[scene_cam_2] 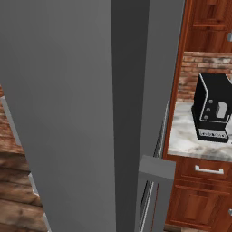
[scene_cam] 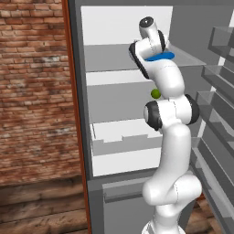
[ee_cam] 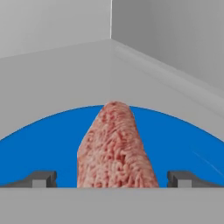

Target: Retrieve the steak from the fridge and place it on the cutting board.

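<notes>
Tool [ee_cam: 112,179] fingertips spread wide at bottom of hand view, steak [ee_cam: 116,148] centered between them, untouched, lying on blue plate [ee_cam: 183,140] on fridge [scene_cam: 119,59] upper shelf, upper centre.

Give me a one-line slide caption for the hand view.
Open pincer straddling the steak, which lies on a blue plate on a grey fridge shelf.
</notes>
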Motion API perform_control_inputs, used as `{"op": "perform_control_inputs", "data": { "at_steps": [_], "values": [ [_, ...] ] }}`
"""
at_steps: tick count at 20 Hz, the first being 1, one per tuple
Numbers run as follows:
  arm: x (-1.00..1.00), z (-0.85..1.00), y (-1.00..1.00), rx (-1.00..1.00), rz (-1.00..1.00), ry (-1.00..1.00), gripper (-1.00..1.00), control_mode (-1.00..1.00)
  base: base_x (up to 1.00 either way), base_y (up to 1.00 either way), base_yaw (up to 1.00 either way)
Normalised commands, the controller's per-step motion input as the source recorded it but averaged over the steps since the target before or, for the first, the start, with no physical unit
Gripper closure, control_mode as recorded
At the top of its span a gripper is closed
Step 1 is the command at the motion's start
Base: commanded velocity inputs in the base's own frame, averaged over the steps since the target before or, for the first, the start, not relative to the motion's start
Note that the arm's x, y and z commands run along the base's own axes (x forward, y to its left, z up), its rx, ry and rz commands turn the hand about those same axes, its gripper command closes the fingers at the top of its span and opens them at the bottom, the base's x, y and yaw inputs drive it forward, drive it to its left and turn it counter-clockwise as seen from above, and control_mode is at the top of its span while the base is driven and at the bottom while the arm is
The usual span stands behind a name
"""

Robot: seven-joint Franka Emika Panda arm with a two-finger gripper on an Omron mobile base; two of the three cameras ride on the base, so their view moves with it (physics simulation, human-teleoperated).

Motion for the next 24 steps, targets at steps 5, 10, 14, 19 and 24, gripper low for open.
{"op": "perform_control_inputs", "data": {
  "at_steps": [5,10,14,19,24],
  "values": [
    [0.01,-0.17,0.00,0.00,0.00,0.00,1.00,-1.00,0.00,0.00,0.00],
    [0.00,-0.04,0.00,0.00,0.00,0.00,1.00,-1.00,0.00,0.00,0.00],
    [0.00,0.00,0.00,0.00,0.00,0.00,1.00,-1.00,0.00,0.00,0.00],
    [-0.02,0.00,0.00,0.00,0.00,0.00,1.00,-1.00,0.00,0.00,0.00],
    [-0.24,0.00,0.05,0.00,0.01,0.00,1.00,-1.00,0.00,0.00,0.00]
  ]
}}
